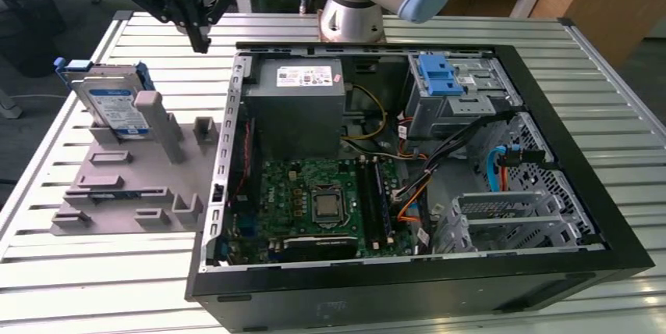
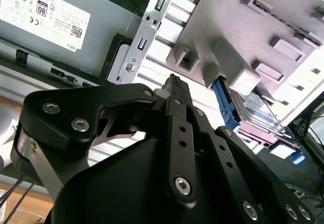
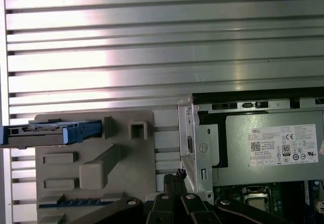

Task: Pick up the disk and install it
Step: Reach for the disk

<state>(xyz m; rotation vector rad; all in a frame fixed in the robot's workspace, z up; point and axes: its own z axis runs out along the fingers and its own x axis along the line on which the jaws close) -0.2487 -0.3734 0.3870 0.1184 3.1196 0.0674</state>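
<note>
**Status.** The gripper (image 1: pixel 198 41) hangs above the surface (image 1: pixel 83 287), over the gap between the grey holder (image 1: pixel 125 193) and the open case (image 1: pixel 582 193). The jaws are together and empty. In both wrist views their tips point down near the case's corner flange. The disk is not yet picked up.

**Disk.** The disk (image 1: pixel 109 104) stands on edge at the far end of the holder, label facing the exterior camera, leaning against an upright post. Its blue bracket shows along the top and side edges. In the first wrist view the disk (image 3: pixel 43 132) is seen edge-on.

**Relation.** The disk lies below the jaws and toward the exterior view's left, well apart from them. The post stands on the side of the disk facing the case.

**Step in hand, as judged.** This is the approach to the disk.
- The jaws need to part wider than the disk's thickness before descending.
- They should line up with its thin edge.
- They should come down clear of the post and close on the bracketed body, not on the label corner.
- A skewed grip may tip the disk off its seat.
</note>
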